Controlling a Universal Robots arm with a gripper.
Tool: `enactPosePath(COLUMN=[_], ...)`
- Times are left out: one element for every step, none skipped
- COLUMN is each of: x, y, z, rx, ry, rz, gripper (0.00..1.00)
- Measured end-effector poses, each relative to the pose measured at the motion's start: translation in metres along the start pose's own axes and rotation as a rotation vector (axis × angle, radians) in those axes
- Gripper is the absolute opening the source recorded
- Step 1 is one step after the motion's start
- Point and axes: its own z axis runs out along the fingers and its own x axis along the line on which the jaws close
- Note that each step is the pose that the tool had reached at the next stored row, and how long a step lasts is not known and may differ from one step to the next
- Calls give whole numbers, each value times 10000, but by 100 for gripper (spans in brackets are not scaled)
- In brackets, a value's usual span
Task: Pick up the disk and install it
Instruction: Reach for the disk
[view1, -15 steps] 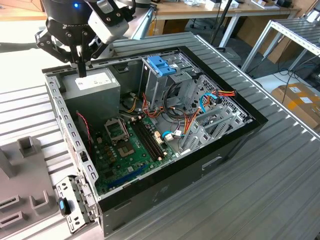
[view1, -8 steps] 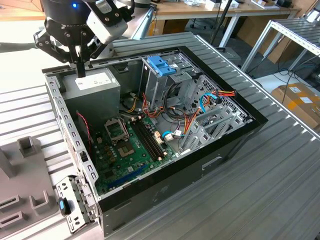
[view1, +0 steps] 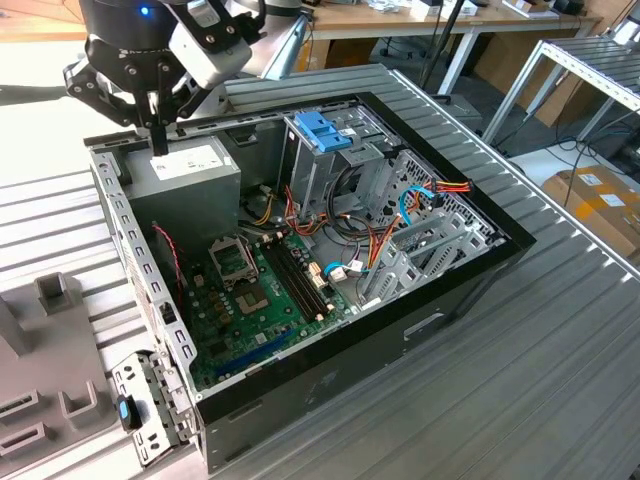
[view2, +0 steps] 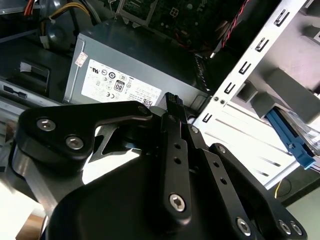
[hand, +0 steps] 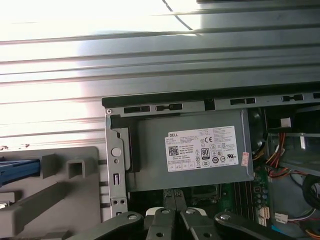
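Observation:
My gripper (view1: 158, 140) hangs over the back corner of the open computer case, just above the grey power supply (view1: 185, 180). Its two black fingers are pressed together with nothing between them, as both wrist views show (view2: 172, 100) (hand: 173, 194). The disk lies outside the case on a grey fixture, past the case's rear panel. Only a light-blue rail end of the disk (hand: 17, 170) shows at the picture's edge in the first wrist view, and the same blue rail (view2: 292, 140) appears in the second wrist view. The gripper is well apart from it.
Inside the case (view1: 450, 310) are a green motherboard (view1: 250, 300), bundled cables (view1: 390, 240) and a grey drive cage with a broad blue handle (view1: 320, 130). The grey fixture (view1: 45, 340) stands at the exterior view's left. Ribbed metal table (view1: 520, 400) surrounds the case.

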Motion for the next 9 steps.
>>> enactPosePath(x=[3, 6, 9, 13, 16, 24, 27, 31, 34], y=[0, -1, -1, -1, -1, -2, -2, -2, -3], z=[0, 0, 0, -1, 0, -1, -1, -1, -1], rx=[0, 0, 0, 0, 0, 0, 0, 0, 0], ry=[0, 0, 0, 0, 0, 0, 0, 1, 0], rz=[0, 0, 0, 0, 0, 0, 0, 0, 0], gripper=[11, 11, 11, 11, 11, 11, 11, 11, 11])
